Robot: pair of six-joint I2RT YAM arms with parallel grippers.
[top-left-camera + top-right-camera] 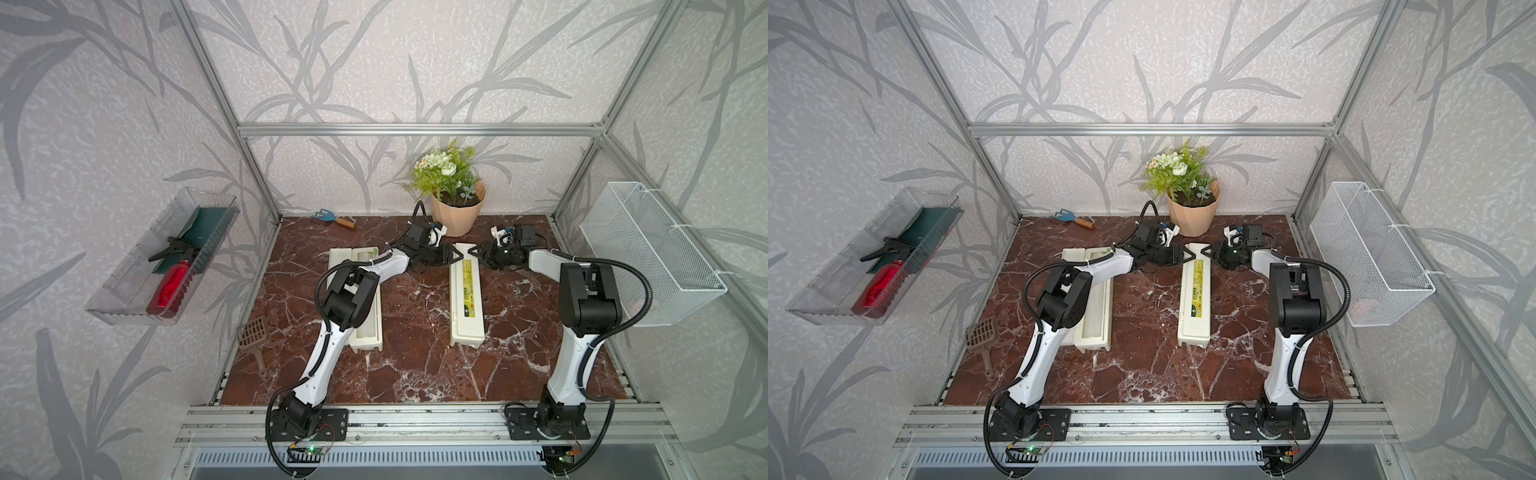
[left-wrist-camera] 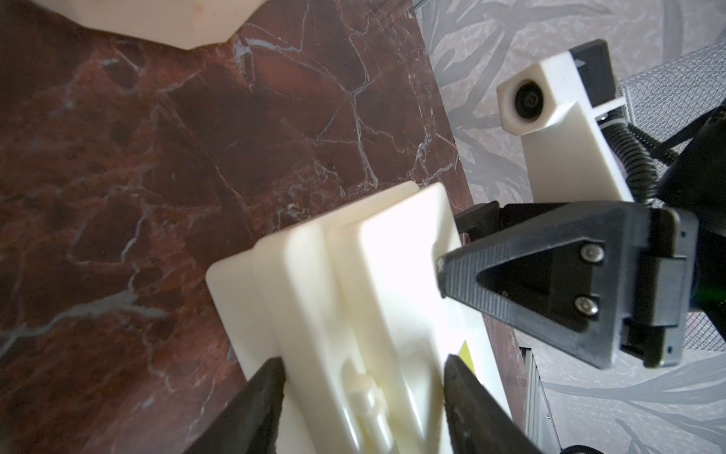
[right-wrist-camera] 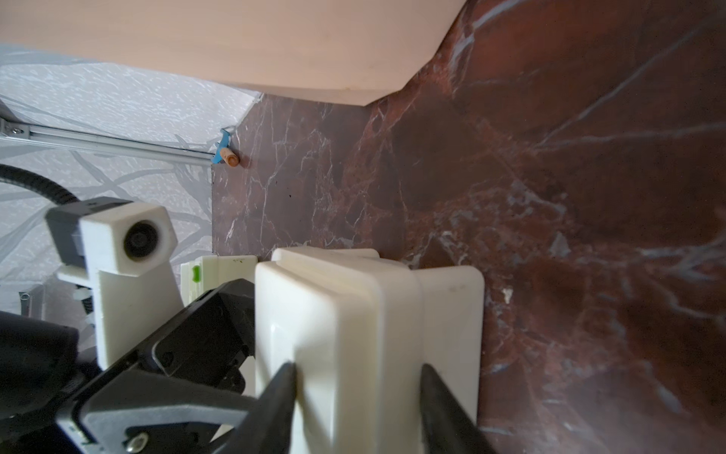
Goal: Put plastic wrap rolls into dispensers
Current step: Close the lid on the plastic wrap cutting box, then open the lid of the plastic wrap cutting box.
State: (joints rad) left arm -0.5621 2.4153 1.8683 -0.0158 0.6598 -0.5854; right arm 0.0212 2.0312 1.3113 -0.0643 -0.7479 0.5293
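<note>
Closed dispenser (image 1: 466, 299) lies on the table (image 1: 415, 374), right of centre. We see the left gripper (image 2: 361, 365) and right gripper (image 3: 357, 371) each part open at its far end, from opposite sides. Open dispenser (image 1: 368, 338) to its left holds a roll (image 1: 364, 254).

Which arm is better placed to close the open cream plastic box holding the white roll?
Left, likely. The open cream box lies under the left arm. The left pincer and right pincer are both part open at the far end of the closed cream box with the yellow-green label, so the right arm would cross it.
</note>
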